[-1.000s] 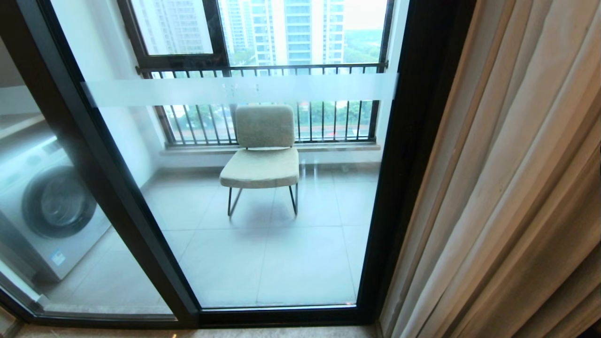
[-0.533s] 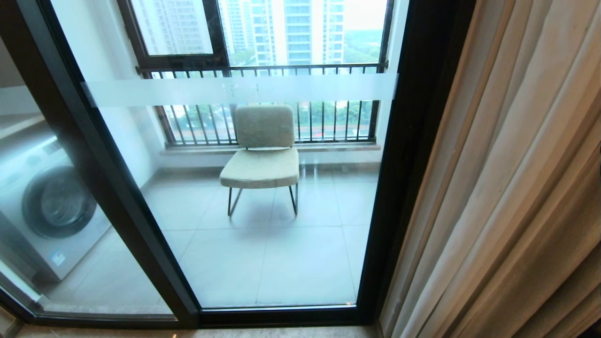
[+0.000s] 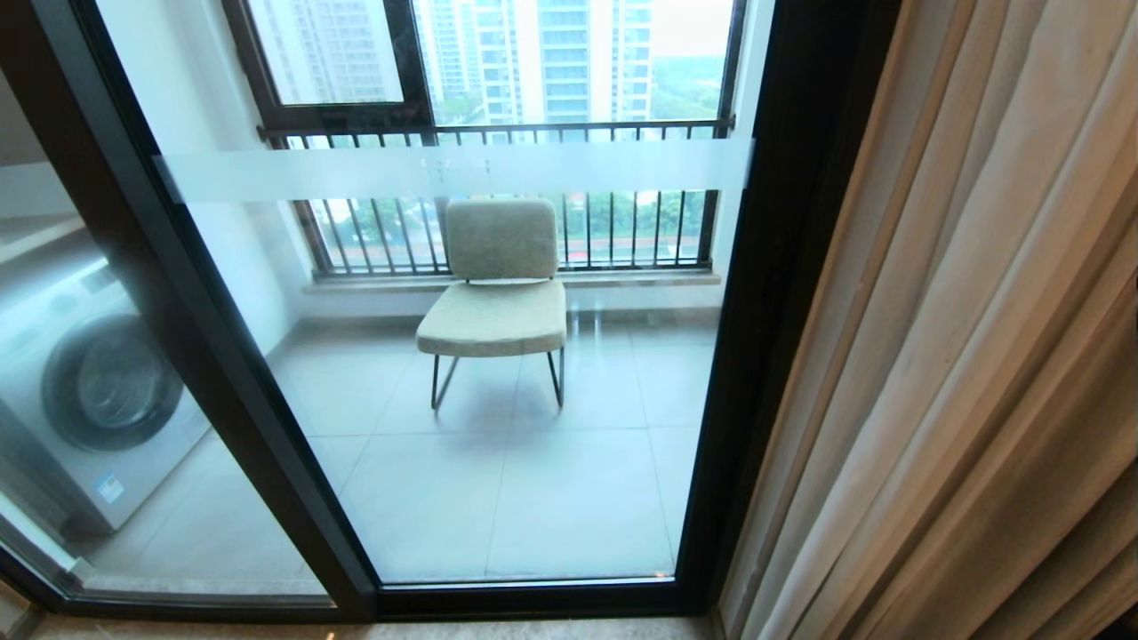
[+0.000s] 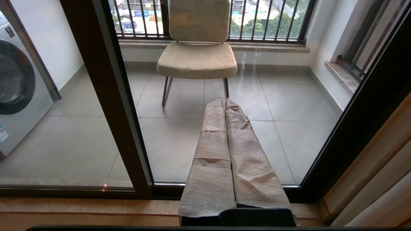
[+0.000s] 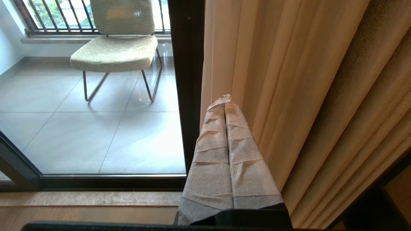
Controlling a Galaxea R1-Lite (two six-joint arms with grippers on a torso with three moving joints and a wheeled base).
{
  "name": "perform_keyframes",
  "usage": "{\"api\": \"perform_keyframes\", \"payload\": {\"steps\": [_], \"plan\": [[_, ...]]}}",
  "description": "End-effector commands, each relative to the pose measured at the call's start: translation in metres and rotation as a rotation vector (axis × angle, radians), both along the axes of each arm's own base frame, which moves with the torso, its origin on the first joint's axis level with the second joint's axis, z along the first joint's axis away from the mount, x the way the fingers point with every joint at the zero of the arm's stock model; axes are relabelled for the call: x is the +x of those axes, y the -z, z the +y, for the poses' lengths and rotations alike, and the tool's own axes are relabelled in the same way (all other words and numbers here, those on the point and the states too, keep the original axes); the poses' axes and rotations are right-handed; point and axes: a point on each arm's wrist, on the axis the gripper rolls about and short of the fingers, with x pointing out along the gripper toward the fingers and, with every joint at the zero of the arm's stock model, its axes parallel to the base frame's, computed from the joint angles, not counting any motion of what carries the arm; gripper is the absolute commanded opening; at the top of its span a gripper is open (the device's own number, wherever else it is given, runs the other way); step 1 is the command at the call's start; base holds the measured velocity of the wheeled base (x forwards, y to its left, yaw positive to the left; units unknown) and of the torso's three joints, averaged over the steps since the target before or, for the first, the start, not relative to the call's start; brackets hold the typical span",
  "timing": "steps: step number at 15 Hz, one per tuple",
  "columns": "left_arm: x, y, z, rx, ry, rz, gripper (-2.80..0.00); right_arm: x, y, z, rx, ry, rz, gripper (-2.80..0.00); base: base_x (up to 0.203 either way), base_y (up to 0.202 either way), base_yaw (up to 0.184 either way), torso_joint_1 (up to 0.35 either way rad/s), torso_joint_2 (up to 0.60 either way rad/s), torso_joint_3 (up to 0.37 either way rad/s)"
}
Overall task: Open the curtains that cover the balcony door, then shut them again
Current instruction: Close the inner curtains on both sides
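We see the curtains (image 5: pixel 305 80) gathered just beside the right tool (image 5: pixel 226 100), its fingers pressed together, holding nothing; the soft, heavy folds want a pinch at their near edge by the balcony door (image 5: pixel 184 80)

No visible change, head view identical (curtains (image 3: pixel 960 356) included)

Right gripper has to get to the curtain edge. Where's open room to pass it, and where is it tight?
Open room lies before the balcony door glass, from its middle post across to its right-hand frame. It is tight where the curtains bunch against that frame. The right gripper, shut, hangs just short of their folds; the left gripper, shut, faces the glass.
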Motion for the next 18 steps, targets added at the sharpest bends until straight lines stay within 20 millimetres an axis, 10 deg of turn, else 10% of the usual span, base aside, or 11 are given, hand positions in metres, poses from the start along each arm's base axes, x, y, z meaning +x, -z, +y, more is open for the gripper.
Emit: {"api": "perform_keyframes", "payload": {"steps": [1, 11, 18], "plan": [[0.0, 0.0, 0.0, -0.001, -0.001, -0.001, -2.8, 0.0, 0.0, 0.0, -0.001, 0.0, 0.0, -2.8, 0.0, 0.0, 0.0, 0.0, 0.0, 0.0], [0.0, 0.0, 0.0, -0.001, -0.001, -0.001, -2.8, 0.0, -0.002, 0.0, -0.017, 0.001, -0.002, -2.8, 0.0, 0.0, 0.0, 0.0, 0.0, 0.0], [0.0, 0.0, 0.0, -0.001, -0.001, -0.001, -2.8, 0.006, -0.047, 0.0, -0.015, -0.006, 0.021, -2.8, 0.0, 0.0, 0.0, 0.0, 0.0, 0.0]]}}
